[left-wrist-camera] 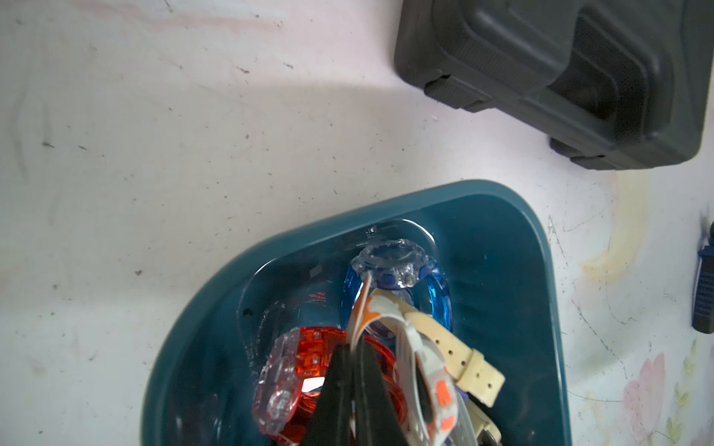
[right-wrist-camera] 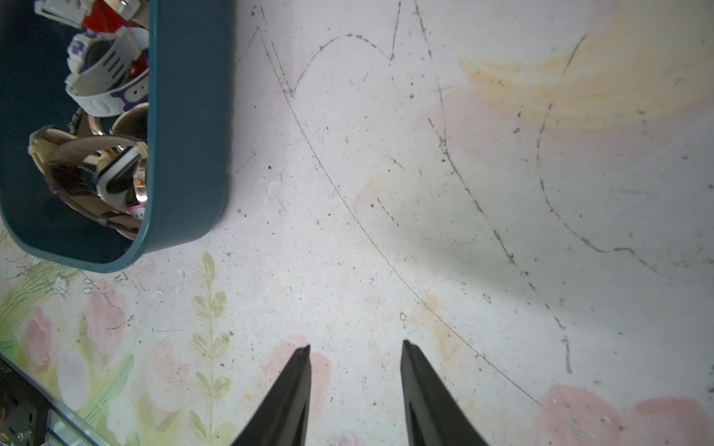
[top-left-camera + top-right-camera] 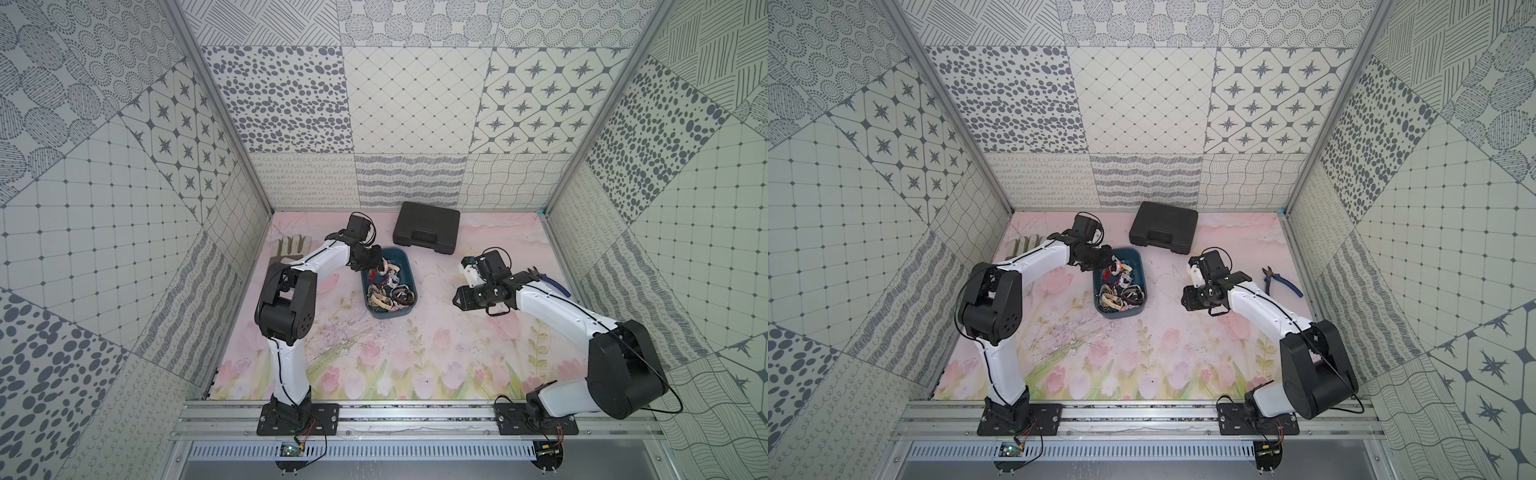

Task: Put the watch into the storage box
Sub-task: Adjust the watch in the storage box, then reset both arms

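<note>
Starting from the near edge of the flowery mat (image 3: 415, 353): that stretch is just scuffed print. I can't spot a loose watch on the mat in either top view.

A bit further in, toward the right edge, the right gripper (image 2: 356, 345) hovers above the mat. Its jaws are partway apart with nothing between them, so it's basically idle. The blue-handled pliers (image 3: 1281, 281) lie just beyond it by the right edge, untouched.

Around the middle of the mat sits the storage box (image 1: 502, 239), the teal tub. It's already pretty loaded with a tangle of leather-strap watches (image 2: 89, 170) at its near end. A red see-through watch (image 1: 305, 359) and a blue see-through watch (image 1: 390, 262) are up at its far end.

The left gripper (image 1: 352, 345) is inside the rim at that far end. Its jaws are pinched tight on the thin strap of the white-and-orange watch (image 1: 429, 380). The watch hangs in among the others, and I can't tell whether it's resting on the pile or dangling just above it.

So I'd say the job is nearly there. The carry looks done, since the watch is within the box walls. What's left is opening the jaws and lifting out without the strap snagging.

Past the box, a work glove (image 3: 291, 249) lies toward the far left corner. 1 black hard case (image 3: 426, 227) sits closed at the far edge.
</note>
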Motion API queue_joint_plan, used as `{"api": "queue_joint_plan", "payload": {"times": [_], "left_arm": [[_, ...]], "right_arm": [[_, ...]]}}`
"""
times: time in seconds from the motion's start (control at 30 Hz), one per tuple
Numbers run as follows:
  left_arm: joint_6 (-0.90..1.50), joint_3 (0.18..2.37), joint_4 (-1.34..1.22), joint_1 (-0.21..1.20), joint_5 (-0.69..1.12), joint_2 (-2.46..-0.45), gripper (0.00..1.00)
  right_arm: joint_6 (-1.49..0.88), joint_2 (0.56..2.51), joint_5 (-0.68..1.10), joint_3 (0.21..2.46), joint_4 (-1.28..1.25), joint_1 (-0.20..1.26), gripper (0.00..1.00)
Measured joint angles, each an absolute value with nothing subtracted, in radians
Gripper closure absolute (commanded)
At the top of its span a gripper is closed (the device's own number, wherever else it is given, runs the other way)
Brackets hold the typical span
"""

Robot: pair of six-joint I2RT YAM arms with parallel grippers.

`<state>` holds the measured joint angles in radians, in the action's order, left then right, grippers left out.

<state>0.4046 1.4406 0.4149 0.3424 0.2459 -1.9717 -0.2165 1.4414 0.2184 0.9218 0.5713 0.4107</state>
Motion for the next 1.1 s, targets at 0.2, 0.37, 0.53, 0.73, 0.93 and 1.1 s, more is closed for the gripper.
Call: {"api": "queue_joint_plan", "payload": {"times": [0.2,0.37,0.53,0.73,0.93,1.1], "left_arm": [[0.431,1.423,0.395,0.341,0.262,-1.975,0.66],[0.441,1.397,0.384,0.340,0.265,-1.957,0.61],[0.444,1.371,0.380,0.340,0.262,-1.901,0.59],[0.445,1.338,0.383,0.340,0.253,-1.806,0.58],[0.444,1.264,0.364,0.340,0.241,-1.645,0.56],[0.435,1.108,0.298,0.340,0.164,-1.446,0.45]], "right_arm": [[-0.215,1.449,0.215,0.922,0.572,0.415,0.57],[-0.212,1.453,0.213,0.922,0.572,0.419,0.57],[-0.212,1.453,0.210,0.922,0.572,0.425,0.57],[-0.210,1.453,0.206,0.922,0.572,0.427,0.57],[-0.214,1.433,0.170,0.920,0.554,0.427,0.57],[-0.225,1.353,0.083,0.914,0.459,0.426,0.53]]}}
